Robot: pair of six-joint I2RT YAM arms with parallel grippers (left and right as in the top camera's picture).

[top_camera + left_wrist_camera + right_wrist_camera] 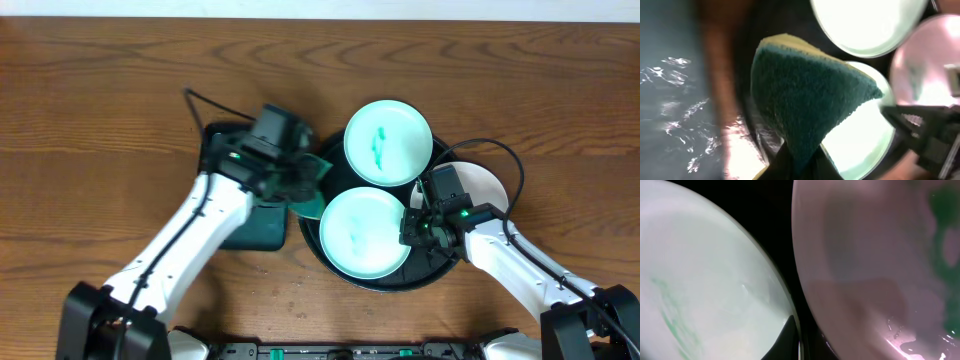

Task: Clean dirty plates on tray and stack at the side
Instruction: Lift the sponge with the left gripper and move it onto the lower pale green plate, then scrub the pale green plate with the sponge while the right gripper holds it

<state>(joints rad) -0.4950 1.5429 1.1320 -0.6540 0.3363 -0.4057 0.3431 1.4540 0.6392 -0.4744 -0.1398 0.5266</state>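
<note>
The round black tray holds three white plates. The back plate has strong teal smears, the front plate has faint ones, and the right plate is partly hidden by my right arm. My left gripper is shut on a green sponge, held over the tray's left edge beside the front plate. The sponge fills the middle of the left wrist view. My right gripper sits at the front plate's right rim; both fingers show, pinching that rim.
A rectangular dark-green tray lies left of the round tray, under my left arm. A black cable runs behind it. Bare wood tabletop spreads to the left and to the far right.
</note>
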